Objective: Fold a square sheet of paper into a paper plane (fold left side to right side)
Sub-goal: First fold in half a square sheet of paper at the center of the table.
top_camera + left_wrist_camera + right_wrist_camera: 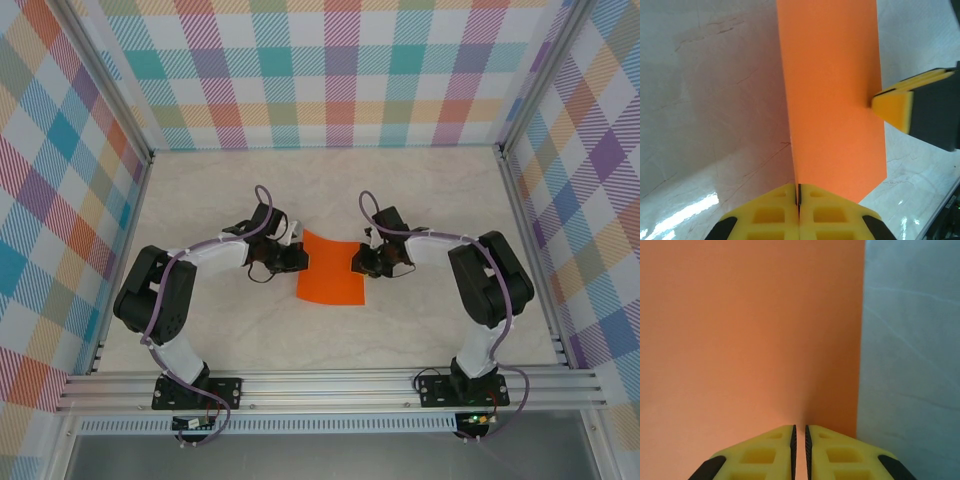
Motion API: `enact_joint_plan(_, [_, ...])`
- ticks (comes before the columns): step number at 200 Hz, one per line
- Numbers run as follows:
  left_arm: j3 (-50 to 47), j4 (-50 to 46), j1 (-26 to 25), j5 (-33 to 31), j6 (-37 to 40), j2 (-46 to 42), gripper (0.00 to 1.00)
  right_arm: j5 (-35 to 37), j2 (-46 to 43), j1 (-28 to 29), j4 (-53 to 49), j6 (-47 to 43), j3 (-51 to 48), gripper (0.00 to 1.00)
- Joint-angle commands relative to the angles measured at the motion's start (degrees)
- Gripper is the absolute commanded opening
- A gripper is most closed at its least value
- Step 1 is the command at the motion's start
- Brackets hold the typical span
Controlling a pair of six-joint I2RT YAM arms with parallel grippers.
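Observation:
The square sheet of paper (330, 268) is bright orange and lies at the table's middle between both arms. My left gripper (298, 256) is shut on its left edge. In the left wrist view that edge runs straight into the closed jaws (799, 186), and the sheet (832, 90) rises off the table there. My right gripper (359, 262) rests its tips on the sheet's right side, seen from the left wrist as a yellow fingertip (893, 106) touching the orange face. In the right wrist view its jaws (799, 426) stand shut but for a thin slit, over the paper (750, 335).
The pale marble tabletop (430, 200) surrounds the sheet. Plaid walls (330, 70) close the back and both sides. An aluminium rail (330, 385) runs along the near edge by the arm bases.

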Motion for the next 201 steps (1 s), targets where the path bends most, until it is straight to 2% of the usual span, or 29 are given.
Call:
enact_joint_plan(1, [1.71,-1.46,0.51,2.89,-0.10,-0.39,0.16,3.96,1.42,1.48,-4.54,-1.62,1.80,0.15])
enact_joint_plan(17, [1.66,0.27,0.19,5.49,-1.94,-1.34,0.23,5.06,2.09,2.10,-5.82,-1.96,1.63,0.15])
enact_joint_plan(38, [1.43,3.39,-0.95,7.68,-4.68,-2.60,0.38,6.59,2.71,2.75,-6.69,-1.92,1.04,0.14])
enact_joint_plan(81, [1.02,10.33,-2.95,12.16,-9.82,-2.68,0.57,7.15,3.35,2.95,-6.23,-1.38,-0.55,0.14])
enact_joint_plan(113, [1.74,13.84,-4.53,13.54,-12.13,-1.24,0.64,7.25,3.76,3.03,-5.41,-0.73,-1.23,0.14])
enact_joint_plan(149, [2.47,15.64,-5.68,13.80,-13.01,2.08,0.67,6.23,3.22,3.06,-3.23,0.15,-2.36,0.13])
enact_joint_plan(168, [2.51,17.89,-6.23,14.69,-14.15,3.88,0.75,4.98,2.79,3.05,-1.36,0.52,-2.75,0.14])
enact_joint_plan(201, [2.87,20.08,-6.61,15.34,-15.23,6.10,0.75,3.82,1.57,2.95,1.16,0.87,-2.86,0.15])
